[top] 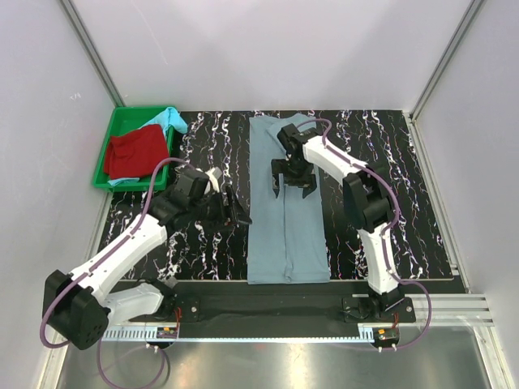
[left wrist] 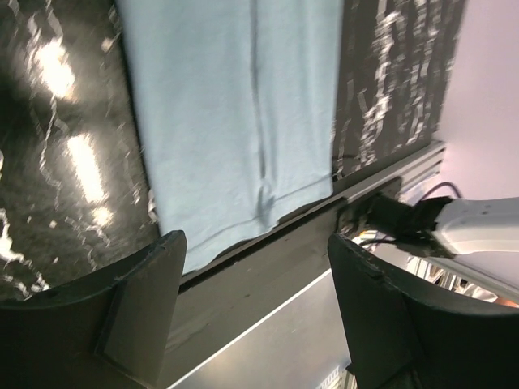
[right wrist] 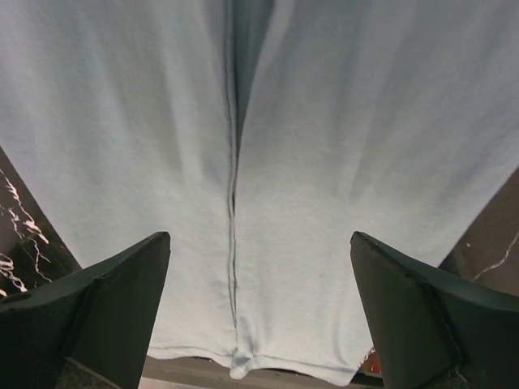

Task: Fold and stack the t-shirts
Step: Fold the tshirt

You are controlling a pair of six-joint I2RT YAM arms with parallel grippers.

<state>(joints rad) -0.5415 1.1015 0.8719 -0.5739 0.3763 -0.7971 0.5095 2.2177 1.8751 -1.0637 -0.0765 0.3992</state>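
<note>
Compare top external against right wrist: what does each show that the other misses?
Only top external: the green tray with the red t-shirt and the turquoise t-shirt, plus the left gripper, open over the table. Only right wrist: a close look at the centre line where the folded edges meet, running to the hem. Both: the grey-blue t-shirt lying flat, with the right gripper open over it.

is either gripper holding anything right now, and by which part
Nothing is held. The left gripper is open beside the grey-blue t-shirt; the right gripper is open over its middle.
</note>
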